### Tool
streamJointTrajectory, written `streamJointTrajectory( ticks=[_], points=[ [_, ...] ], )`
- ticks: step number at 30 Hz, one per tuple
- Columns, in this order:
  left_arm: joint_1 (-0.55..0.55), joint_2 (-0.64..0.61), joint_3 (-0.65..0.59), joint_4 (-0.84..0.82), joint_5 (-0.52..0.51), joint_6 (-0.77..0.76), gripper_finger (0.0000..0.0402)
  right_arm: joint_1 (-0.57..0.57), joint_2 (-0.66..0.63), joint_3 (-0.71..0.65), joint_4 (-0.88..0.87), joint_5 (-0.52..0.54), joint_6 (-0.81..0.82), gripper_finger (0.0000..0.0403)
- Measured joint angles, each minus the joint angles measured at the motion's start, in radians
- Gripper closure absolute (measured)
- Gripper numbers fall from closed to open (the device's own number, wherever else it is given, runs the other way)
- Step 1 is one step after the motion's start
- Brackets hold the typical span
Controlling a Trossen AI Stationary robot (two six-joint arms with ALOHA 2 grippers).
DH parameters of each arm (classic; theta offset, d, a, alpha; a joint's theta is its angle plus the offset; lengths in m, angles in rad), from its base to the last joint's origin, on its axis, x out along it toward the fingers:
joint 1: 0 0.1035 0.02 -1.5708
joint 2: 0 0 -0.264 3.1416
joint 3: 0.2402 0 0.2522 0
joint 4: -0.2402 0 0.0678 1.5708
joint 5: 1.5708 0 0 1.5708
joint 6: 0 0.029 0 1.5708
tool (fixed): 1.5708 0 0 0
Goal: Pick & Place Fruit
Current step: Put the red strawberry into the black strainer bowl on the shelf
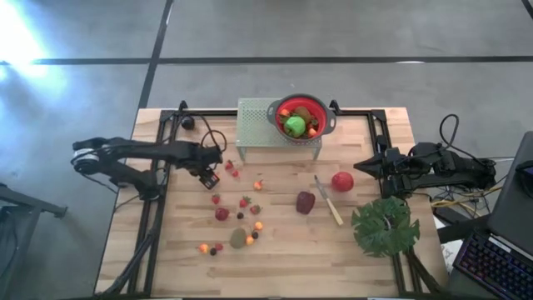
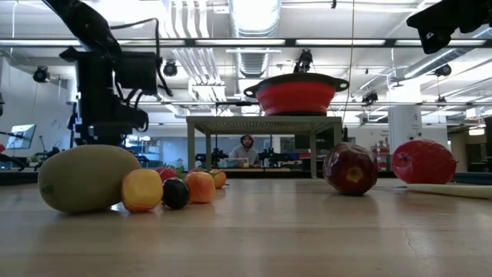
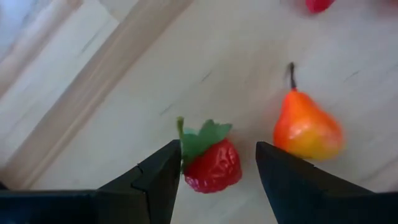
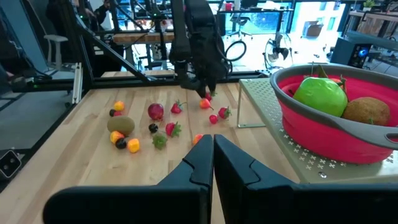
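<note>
Small toy fruits lie scattered on the wooden table: strawberries, a kiwi, a dark maroon fruit and a red apple. My left gripper points down at the table's left, open. Its fingers stand on either side of a strawberry that lies on the wood, with a small orange pear beside it. A red bowl on a perforated stand holds a green apple and other fruit. My right gripper waits shut above the table's right side.
A pale-handled knife lies between the maroon fruit and the red apple. A big green leaf lies at the near right. A black frame edges the table's left and right sides. Bare wood shows along the near edge.
</note>
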Motion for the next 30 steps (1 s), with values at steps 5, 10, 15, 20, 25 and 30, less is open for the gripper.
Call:
streamJointTrajectory(
  ticks=[5,10,15,20,25,30],
  points=[
    [0.000,0.061,0.001,0.000,0.001,0.006,0.0188,0.000,0.000,0.000,0.000,0.000,0.000,0.0394],
    [0.000,0.084,0.005,0.000,0.000,0.010,0.0188,0.000,0.000,0.000,0.000,0.000,0.000,0.0394],
    [0.000,0.074,0.003,0.000,-0.001,0.023,0.0188,0.000,0.000,0.000,0.000,0.000,0.000,0.0394],
    [0.000,0.071,0.002,-0.002,0.001,0.024,0.0199,0.000,0.000,0.000,0.000,0.000,0.000,0.0394],
    [0.000,0.070,0.002,-0.003,0.005,0.031,0.0239,0.000,0.000,0.000,0.000,0.000,0.000,0.0394],
    [0.000,0.069,0.002,-0.007,0.000,0.032,0.0254,0.000,0.000,0.000,0.000,0.000,0.000,0.0394]
  ],
)
